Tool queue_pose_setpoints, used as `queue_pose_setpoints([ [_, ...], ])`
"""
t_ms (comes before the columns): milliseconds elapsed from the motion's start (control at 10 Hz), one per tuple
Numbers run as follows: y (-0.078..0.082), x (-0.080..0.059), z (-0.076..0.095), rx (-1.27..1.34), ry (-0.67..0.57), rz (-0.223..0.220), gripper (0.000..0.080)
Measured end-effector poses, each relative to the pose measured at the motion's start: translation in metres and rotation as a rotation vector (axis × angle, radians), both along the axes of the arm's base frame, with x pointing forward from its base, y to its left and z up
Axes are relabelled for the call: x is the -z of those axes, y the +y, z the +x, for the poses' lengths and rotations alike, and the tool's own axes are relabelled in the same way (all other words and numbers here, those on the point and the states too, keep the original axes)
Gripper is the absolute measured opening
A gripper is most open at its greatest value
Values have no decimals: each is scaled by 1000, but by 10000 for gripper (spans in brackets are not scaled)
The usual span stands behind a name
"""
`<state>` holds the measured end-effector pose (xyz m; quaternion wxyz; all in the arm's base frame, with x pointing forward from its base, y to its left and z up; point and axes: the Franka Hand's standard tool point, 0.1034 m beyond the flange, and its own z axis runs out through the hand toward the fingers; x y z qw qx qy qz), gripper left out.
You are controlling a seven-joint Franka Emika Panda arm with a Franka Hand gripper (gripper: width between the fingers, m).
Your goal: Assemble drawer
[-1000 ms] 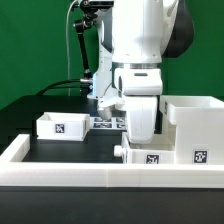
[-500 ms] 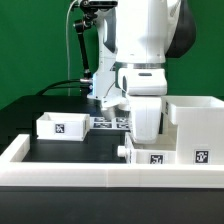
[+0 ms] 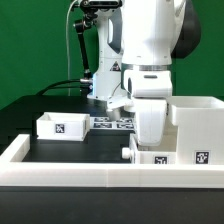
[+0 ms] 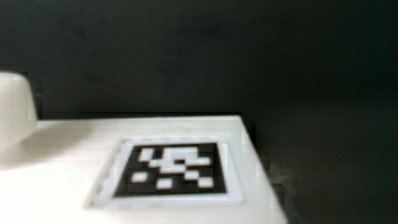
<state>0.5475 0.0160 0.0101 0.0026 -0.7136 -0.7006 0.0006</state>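
Note:
In the exterior view, my gripper [image 3: 150, 143] reaches down onto a small white open-top box [image 3: 162, 157] just behind the front border wall. Its fingertips are hidden by the box, which moves along with them. The box sits against the left face of the large white cube-shaped housing [image 3: 197, 122]. A second small tagged box [image 3: 60, 126] stands apart at the exterior view's left. The wrist view shows a white tagged surface [image 4: 175, 168] very close over the black table, with no fingers showing.
A low white border wall [image 3: 70, 176] runs along the front and the left. The marker board [image 3: 110, 122] lies behind the gripper. A black stand with cables [image 3: 80, 60] rises at the back. A rounded white shape [image 4: 11, 110] sits at the wrist view's edge.
My gripper and the small box under it have shifted to the exterior view's right, closer to the housing. The left box has not moved, and the housing has shifted slightly to the right.

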Motion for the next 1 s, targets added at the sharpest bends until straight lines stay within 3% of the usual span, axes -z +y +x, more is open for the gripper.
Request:
queue_pose_setpoints([
  [100, 0, 0, 0, 0, 0, 0, 41],
  [200, -1, 0, 0, 1, 0, 0, 111],
  [300, -2, 0, 0, 4, 0, 0, 297],
  [400, -2, -1, 1, 11, -2, 0, 434],
  [500, -2, -2, 1, 29, -4, 0, 434],
  [600, -1, -3, 2, 69, -5, 1, 598],
  [1000, 6, -29, 6, 91, -6, -8, 645],
])
